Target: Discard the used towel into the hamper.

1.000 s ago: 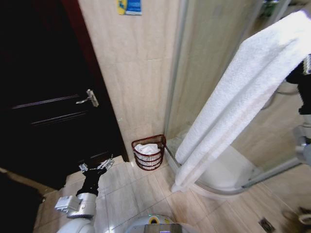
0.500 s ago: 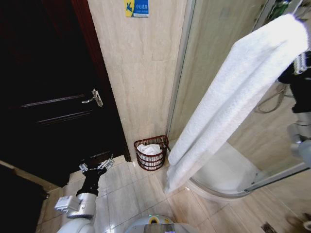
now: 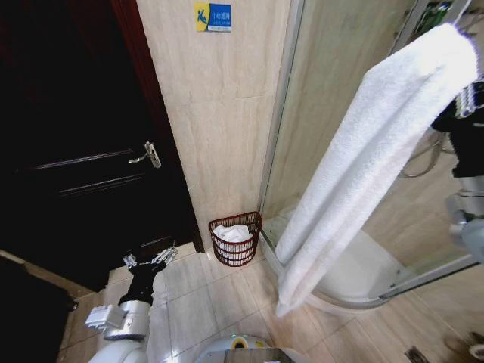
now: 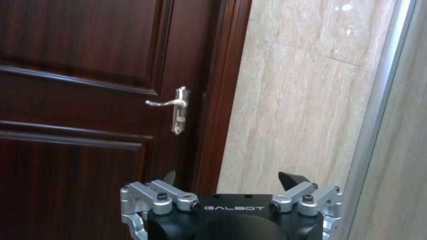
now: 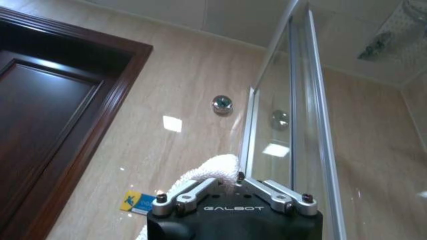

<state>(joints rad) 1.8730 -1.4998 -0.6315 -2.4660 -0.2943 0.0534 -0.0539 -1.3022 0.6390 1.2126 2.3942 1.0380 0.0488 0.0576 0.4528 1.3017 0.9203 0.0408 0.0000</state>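
Towel (image 3: 363, 166) hanging from raised right gripper (image 3: 470, 97) (clamped)

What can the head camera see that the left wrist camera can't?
The head view alone shows the hamper on the floor by the wall with something white already in it, and the long white towel hanging from the raised right gripper, shut on it. The left wrist view alone shows the left gripper close up, fingers open with nothing between them. Both show the dark wooden door with its silver handle and the beige wall beside it.
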